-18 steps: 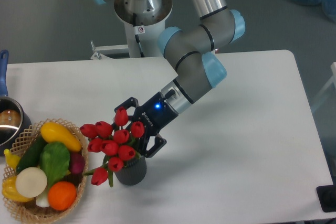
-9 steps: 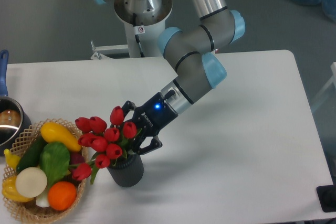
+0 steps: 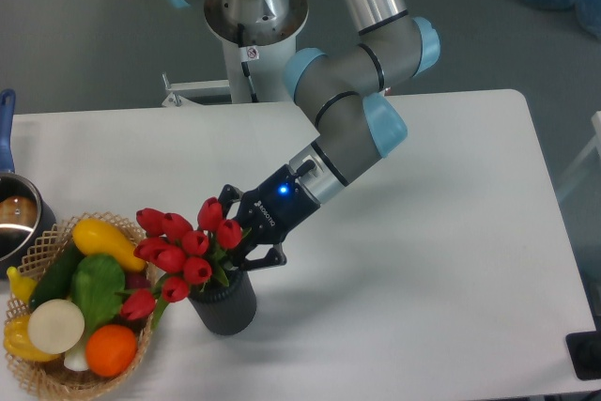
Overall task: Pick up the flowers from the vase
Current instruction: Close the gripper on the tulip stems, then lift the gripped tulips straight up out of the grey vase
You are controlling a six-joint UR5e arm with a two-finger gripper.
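the flowers (image 3: 183, 249) sit in the vase (image 3: 223, 302) at 7 o'clock on the tabletop (image 3: 423, 260), claw (image 3: 241, 235) pinched around the floppy, light bunch; grip low on the bundled stems, i'd say.

— Anything on you that I can read?

— Not really. My hand (image 3: 246, 238), a little left of the middle of the frame, carries a short line of white lettering along its black body, beside the blue light, but it is too small and blurred to spell out.

— What about the sticker up top?

— There is a small white label with a red mark (image 3: 250, 53) on my base column, in the upper middle of the frame. It looks like a warning sign; no words or numbers on it can be made out.

— Any numbers anywhere else?

— None that I can read.
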